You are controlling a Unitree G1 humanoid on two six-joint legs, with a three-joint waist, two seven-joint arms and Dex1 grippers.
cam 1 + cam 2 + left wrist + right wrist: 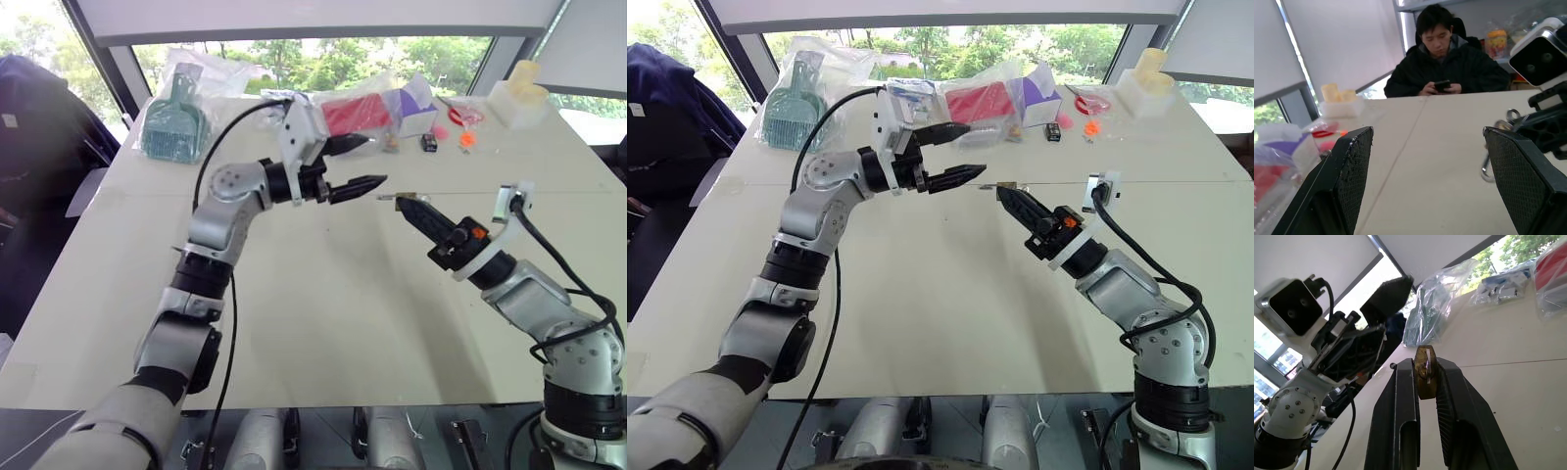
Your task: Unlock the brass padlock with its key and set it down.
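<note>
Pinched between the right gripper's two ribbed black fingers sits the brass padlock (a small, shiny gold slab seen edge-on), held in the air above the pale matte table. At its nine o'clock in the head views, the left gripper points toward it with textured jaws spread wide, holding nothing. Crinkled clear bags lie toward twelve o'clock.

Layout: both arms raised over the table, clutter along its far edge.
Left gripper sits at upper centre of the frame; right gripper, clamping the brass padlock, lies just right of it, tips apart. Bags and the dustpan line the upper frame.
</note>
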